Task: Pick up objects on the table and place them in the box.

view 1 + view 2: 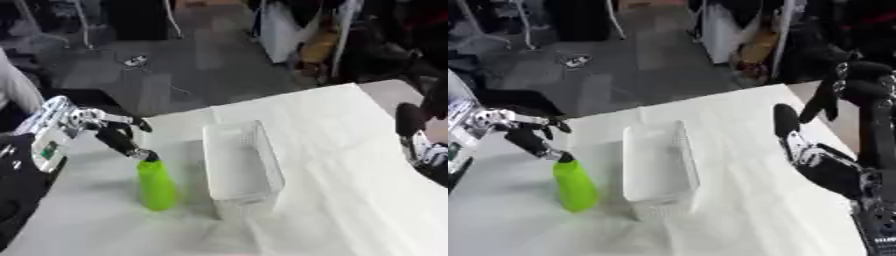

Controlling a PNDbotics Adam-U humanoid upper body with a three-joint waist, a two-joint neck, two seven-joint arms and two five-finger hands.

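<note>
Since the green bottle point(156, 186) is looking like light, smooth, stiff plastic, the narrow neck or the waist seems the safest hold. It is standing upright on the worktop point(350, 165), long axis vertical, narrow end up, just left of the white box point(241, 167). The left robot hand point(118, 136) is open, a fingertip at the bottle's top; the right robot hand point(820, 162) is idling, fingers relaxed.

left arm: silver metal forearm, green label patch on its side; left hand point(112, 131) silver with dark fingers point(128, 145). right hand point(824, 165) black, pale silver-white segments at the wrist, black forearm behind.
</note>
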